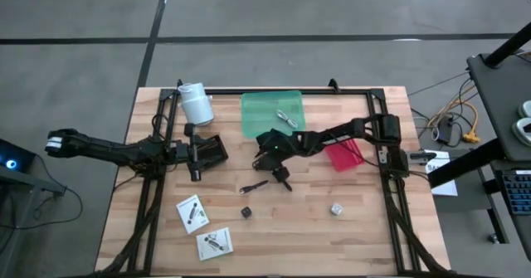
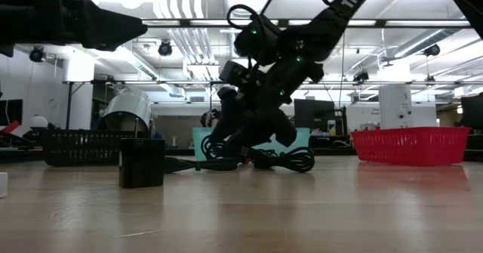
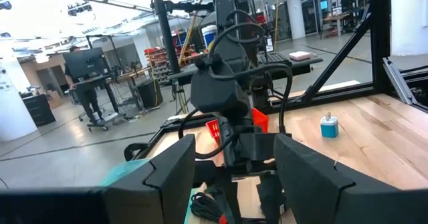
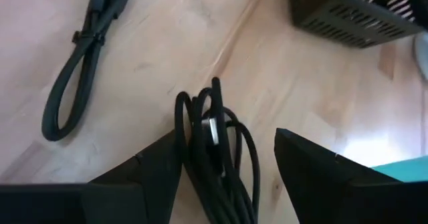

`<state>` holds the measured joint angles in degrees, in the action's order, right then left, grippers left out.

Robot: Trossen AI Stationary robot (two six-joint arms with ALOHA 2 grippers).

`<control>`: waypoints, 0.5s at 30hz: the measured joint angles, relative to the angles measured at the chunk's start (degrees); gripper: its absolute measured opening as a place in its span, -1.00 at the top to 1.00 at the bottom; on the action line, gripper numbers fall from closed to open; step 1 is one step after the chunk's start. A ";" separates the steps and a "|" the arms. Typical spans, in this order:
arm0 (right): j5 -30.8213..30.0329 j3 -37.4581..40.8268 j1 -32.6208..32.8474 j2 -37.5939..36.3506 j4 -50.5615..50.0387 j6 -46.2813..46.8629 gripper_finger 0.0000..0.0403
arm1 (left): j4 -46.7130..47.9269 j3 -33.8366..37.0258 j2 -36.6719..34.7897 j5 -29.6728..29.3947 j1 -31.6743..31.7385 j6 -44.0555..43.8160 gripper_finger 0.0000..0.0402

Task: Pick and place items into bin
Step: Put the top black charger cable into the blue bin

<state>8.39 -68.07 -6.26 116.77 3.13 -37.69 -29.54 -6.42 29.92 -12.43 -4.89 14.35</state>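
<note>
My right gripper is open and low over the table's middle. A coiled bundle of thin black cable lies between its fingers and rests on the wood. A second looped black cable lies beside it. The silvery-white cord is inside the green bin. A dark cube, a pale cube and two white packets lie nearer the near edge. My left gripper is open, next to the black bin. My right gripper comes slanting down from above, with one finger on each side of the coiled cable's bundle. I cannot tell whether a finger touches it. The coil lies on the table.
A white cylindrical roll stands at the far left. A red bin sits under my right arm. A dark frame runs along the table's sides. A person stands far off in the room behind.
</note>
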 joint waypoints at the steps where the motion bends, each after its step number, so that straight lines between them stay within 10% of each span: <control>1: -0.05 -0.68 0.00 -0.02 -1.71 0.31 -0.05 | 0.03 0.00 0.00 0.00 0.00 0.00 0.07; 15: 0.01 -4.10 0.00 -0.15 -11.27 1.46 0.80 | -0.02 0.00 0.06 0.00 0.00 0.02 0.07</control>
<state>8.40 -72.18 -6.26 116.62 -8.14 -36.23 -29.56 -6.42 29.98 -12.43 -4.89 14.37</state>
